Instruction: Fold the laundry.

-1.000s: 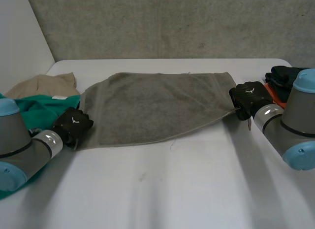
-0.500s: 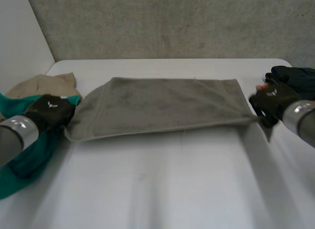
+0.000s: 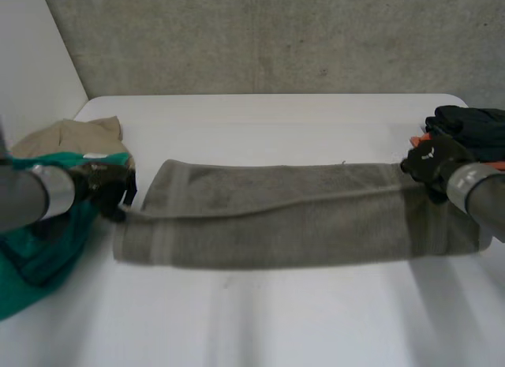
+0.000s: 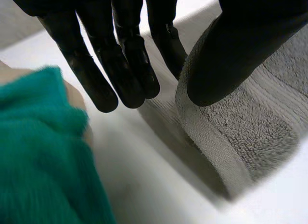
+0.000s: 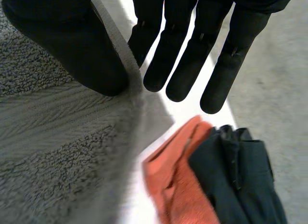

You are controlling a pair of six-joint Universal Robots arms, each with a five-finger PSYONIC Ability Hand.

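White worktop (image 3: 276, 320) carries a folded grey towel (image 3: 292, 225); left hand (image 3: 106, 185) and right hand (image 3: 430, 160) each pinch one end of it.

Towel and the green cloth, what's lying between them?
Bare table lies between the green cloth and the towel, as the left wrist view shows. The left hand hangs above that strip, pinching the towel's edge.

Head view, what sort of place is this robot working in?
Likely a robot test bench, not a home: a white table against a grey wall, a grey towel held at its ends by the left hand and right hand, green cloth and dark clothes heaped aside.
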